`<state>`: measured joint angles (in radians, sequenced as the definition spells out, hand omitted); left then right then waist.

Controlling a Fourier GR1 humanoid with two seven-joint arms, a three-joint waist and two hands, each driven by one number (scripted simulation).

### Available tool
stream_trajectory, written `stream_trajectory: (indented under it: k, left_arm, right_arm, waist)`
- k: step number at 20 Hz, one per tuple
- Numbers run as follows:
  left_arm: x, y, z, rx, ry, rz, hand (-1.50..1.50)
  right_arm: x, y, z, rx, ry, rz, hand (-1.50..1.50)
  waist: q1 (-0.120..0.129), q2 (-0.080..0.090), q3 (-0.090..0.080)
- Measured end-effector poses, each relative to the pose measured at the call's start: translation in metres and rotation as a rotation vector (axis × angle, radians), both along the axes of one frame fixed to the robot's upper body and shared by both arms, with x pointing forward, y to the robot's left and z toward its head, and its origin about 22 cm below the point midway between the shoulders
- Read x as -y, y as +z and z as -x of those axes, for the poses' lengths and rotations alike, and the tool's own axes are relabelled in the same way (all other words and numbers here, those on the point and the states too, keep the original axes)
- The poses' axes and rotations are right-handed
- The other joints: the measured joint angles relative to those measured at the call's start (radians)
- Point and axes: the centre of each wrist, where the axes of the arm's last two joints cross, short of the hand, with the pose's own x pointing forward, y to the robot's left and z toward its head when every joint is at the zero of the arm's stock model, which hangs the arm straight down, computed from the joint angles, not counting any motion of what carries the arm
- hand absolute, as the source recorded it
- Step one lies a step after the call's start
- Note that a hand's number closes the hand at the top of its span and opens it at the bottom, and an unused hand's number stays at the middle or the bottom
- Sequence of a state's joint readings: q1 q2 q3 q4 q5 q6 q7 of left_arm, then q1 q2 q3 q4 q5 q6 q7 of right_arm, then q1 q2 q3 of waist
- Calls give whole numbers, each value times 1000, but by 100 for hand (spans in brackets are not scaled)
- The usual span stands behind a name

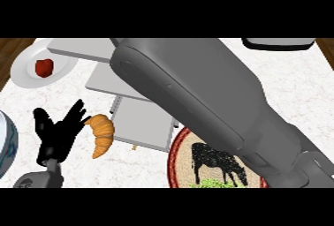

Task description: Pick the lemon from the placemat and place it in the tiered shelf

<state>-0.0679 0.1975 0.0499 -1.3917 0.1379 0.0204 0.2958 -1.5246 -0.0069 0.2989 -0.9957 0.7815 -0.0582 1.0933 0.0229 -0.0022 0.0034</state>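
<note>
The grey tiered shelf point(140, 121) steps down the counter from top left toward the middle. To its right lies the round placemat point(179, 152), red-rimmed with a black cow figure. No lemon shows anywhere. My right forearm point(209, 101) crosses from the lower right up over the shelf's top steps and covers much of the shelf and the placemat. Its hand is out of view past the lower right edge. My left hand point(57, 134) rests open at the lower left, fingers up, beside a croissant.
A croissant point(102, 133) lies between my left hand and the shelf. A white plate point(26, 77) holding a red item point(43, 67) sits top left. A bowl's rim point(6, 141) shows at the left edge, a dark object point(280, 43) top right, something green point(212, 183) on the placemat's near edge.
</note>
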Motion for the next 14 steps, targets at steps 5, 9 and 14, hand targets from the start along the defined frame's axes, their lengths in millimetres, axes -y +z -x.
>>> stream_trajectory:
  k: [5,9,14]
  left_arm:
    - [-2,-3,1,-6,7,-4,0]
    - [1,-3,1,9,-2,-2,0]
    - [0,-5,2,16,5,0,0]
  right_arm:
    - [-1,-4,-4,-8,-16,14,150]
    - [6,6,-9,33,-46,-98,-150]
    - [17,14,-8,88,-41,-255,-150]
  waist:
    - [-6,0,1]
    - [-3,0,1]
    - [-5,-1,1]
